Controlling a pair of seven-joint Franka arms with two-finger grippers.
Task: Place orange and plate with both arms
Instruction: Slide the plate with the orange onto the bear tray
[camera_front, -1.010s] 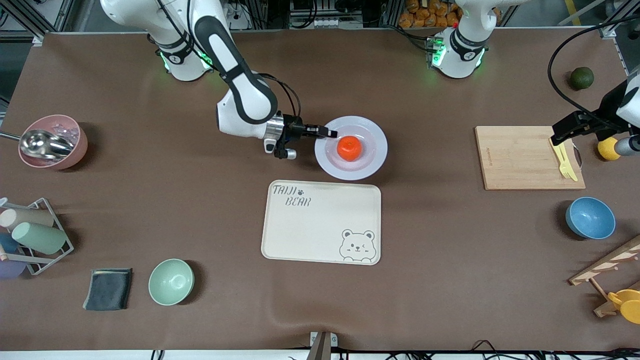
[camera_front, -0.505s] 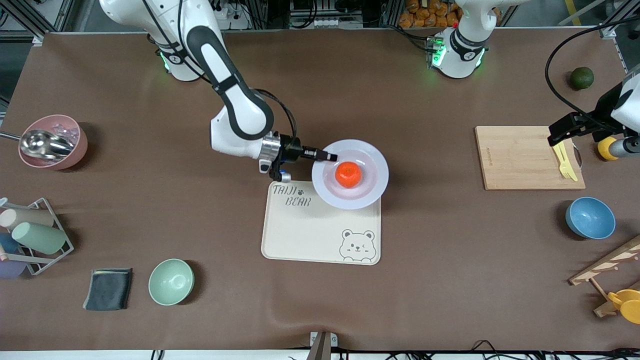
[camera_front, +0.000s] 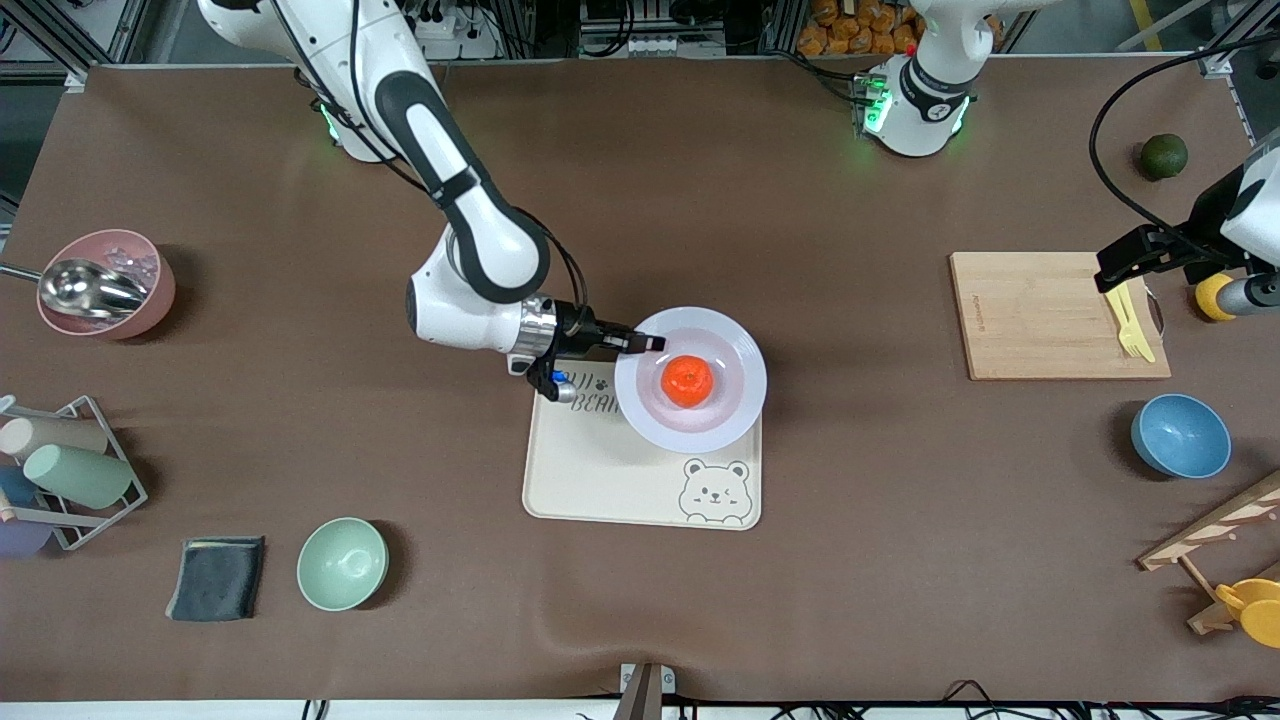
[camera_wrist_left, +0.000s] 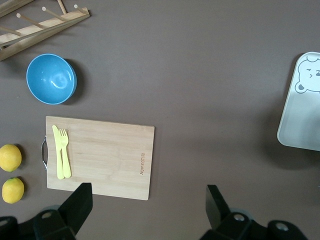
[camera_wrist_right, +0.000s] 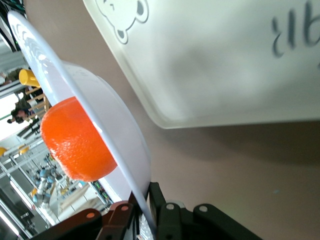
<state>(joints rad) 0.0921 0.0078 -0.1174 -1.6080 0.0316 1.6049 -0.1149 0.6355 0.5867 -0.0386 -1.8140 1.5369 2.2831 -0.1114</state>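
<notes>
The orange sits on the plate, so that part looks done. The right hand pinches the plate's rim and holds it over the bear tray; setting it down is left. The left hand waits, open, over the board. Nothing blocks the tray.

Brown table, cream bear-print tray at centre, wooden cutting board toward the left arm's end, blue bowl nearer the front camera, dark green fruit, pale green bowl beside dark folded cloth, pink bowl, wire cup rack.
</notes>
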